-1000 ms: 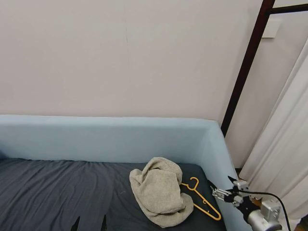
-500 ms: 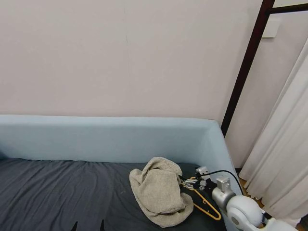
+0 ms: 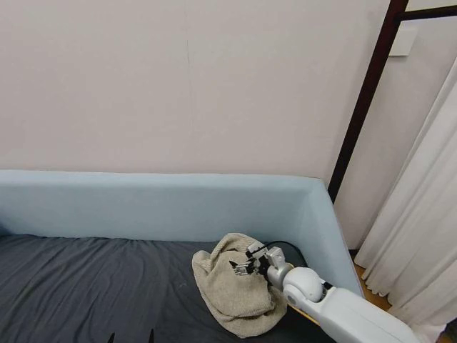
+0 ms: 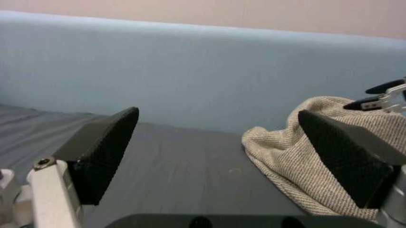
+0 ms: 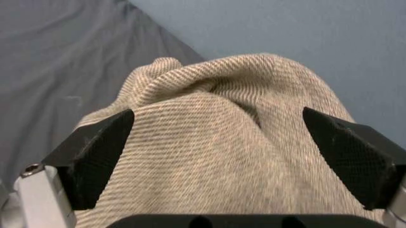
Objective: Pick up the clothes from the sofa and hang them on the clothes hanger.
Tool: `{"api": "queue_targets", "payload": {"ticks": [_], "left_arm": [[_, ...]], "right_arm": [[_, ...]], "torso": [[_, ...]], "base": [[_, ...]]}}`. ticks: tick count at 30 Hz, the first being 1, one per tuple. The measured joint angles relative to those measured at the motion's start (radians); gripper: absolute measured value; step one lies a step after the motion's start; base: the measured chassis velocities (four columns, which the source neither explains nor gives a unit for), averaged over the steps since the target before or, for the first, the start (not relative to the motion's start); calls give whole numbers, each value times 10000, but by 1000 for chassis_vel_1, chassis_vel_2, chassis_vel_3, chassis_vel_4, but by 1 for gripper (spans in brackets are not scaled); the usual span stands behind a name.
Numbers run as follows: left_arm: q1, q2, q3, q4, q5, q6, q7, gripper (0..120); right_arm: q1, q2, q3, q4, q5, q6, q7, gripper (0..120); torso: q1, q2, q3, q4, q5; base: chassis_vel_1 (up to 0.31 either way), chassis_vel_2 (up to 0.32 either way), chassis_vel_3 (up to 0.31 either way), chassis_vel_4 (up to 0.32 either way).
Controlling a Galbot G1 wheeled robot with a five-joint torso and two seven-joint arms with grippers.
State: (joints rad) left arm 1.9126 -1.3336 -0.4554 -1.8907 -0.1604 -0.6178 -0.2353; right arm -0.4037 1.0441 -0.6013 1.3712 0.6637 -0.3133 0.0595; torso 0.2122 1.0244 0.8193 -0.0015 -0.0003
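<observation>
A crumpled beige knitted garment (image 3: 230, 289) lies on the dark sofa seat (image 3: 71, 286) near the right armrest. My right gripper (image 3: 243, 264) is open and sits just over the garment's upper fold. In the right wrist view its two fingers (image 5: 95, 152) stand wide apart with the garment (image 5: 216, 137) between them. My left gripper (image 4: 225, 152) is open and well above the seat to the left of the garment (image 4: 304, 147), with nothing in it. Its tips (image 3: 151, 334) poke in at the head view's bottom edge. The right arm covers the orange hanger.
The light blue backrest (image 3: 157, 204) and right armrest (image 3: 325, 229) close in the seat. A dark rack post (image 3: 364, 100) rises behind the armrest, with a white curtain (image 3: 428, 236) to its right. Bare seat stretches to the left.
My right arm has swung left from beyond the sofa's right end, across the hanger, until its gripper is over the garment. The left gripper has hardly moved.
</observation>
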Motion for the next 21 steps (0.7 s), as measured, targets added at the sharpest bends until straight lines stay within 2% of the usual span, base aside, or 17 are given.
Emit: {"api": "queue_targets", "payload": {"ticks": [4, 7, 16, 21], "left_arm": [[-47, -60, -14, 30, -9, -5, -1, 98], [-131, -84, -15, 129, -43, -14, -1, 98], [-212, -70, -39, 120, -158, -28, -12, 98], [-225, -70, -115, 86, -274, -36, -21, 98]], "right_arm": [[459, 470, -263, -986, -604, 213, -151, 100], [760, 782, -493, -1440, -779, -208, -156, 100], [887, 848, -778, -1794, -850, -839, -218, 99], [835, 834, -750, -2077, -864, -925, -306, 81]], "torso": [[0, -1, 0, 1, 0], [-1, 0, 0, 0, 1], [-1, 1, -1, -1, 2], [-1, 1, -1, 0, 3]], "base": [[0, 0, 0, 0], [0, 0, 0, 0], [0, 0, 0, 0], [0, 0, 0, 0]]}}
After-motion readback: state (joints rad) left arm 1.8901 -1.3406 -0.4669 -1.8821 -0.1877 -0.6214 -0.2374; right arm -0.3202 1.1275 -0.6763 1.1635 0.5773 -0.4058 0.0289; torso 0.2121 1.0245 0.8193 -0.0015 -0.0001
